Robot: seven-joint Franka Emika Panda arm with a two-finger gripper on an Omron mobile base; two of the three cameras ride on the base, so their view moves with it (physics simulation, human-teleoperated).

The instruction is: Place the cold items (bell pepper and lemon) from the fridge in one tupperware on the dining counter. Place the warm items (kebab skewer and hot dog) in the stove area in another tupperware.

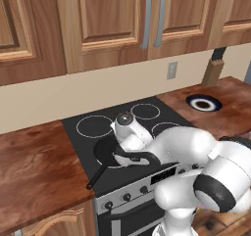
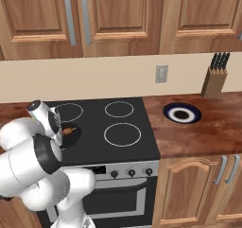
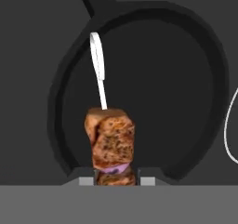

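arm (image 1: 196,156) over stove (image 1: 122,137) | black pan (image 1: 110,154) beneath | plate (image 1: 203,103) right

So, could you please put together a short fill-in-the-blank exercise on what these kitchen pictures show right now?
1. The kebab skewer lies in a black ____ on the stovetop.
2. The tool is ____ on the kebab skewer.
3. The knife block stands on the ____ to the right of the stove.
4. The small dark plate sits between the stove and the ____.

Missing words: frying pan; shut; counter; knife block
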